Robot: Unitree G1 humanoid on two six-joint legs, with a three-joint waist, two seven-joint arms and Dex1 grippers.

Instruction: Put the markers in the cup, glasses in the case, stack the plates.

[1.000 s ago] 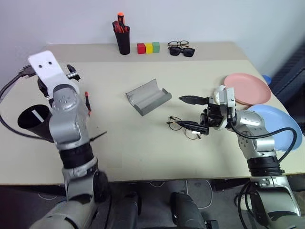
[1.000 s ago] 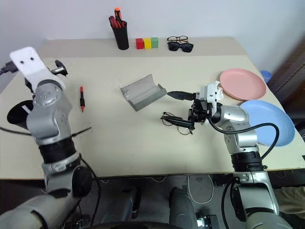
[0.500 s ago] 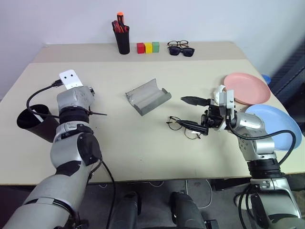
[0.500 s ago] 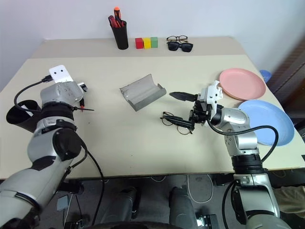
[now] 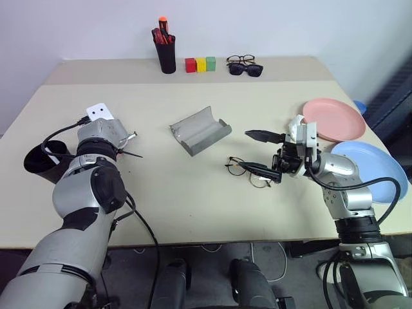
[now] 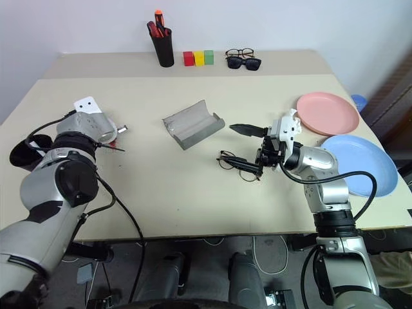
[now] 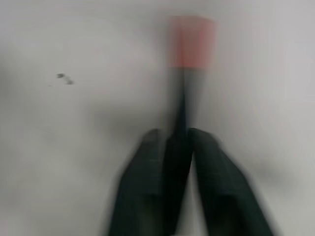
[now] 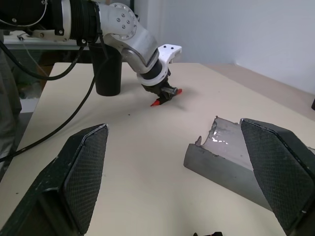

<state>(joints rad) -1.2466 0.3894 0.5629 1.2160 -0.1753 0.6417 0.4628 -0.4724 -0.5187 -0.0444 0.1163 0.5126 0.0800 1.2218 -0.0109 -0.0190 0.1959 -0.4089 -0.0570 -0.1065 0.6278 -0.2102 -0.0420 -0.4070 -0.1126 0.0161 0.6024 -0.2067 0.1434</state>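
No brand, label or legible writing on any item. Left gripper point(image 8: 165, 94), near the surface's left edge, has its jaws closed on the red marker point(image 7: 191, 44), which lies on the surface. Cup point(image 5: 40, 164) sits at the left edge. Right gripper point(image 5: 262, 153) hovers with jaws wide apart over the glasses point(image 5: 248, 170) at mid-surface. Case point(image 5: 200, 131) lies open just behind them. Pink plate point(image 5: 335, 119) and blue plate point(image 5: 372, 167) rest unstacked at the right edge.
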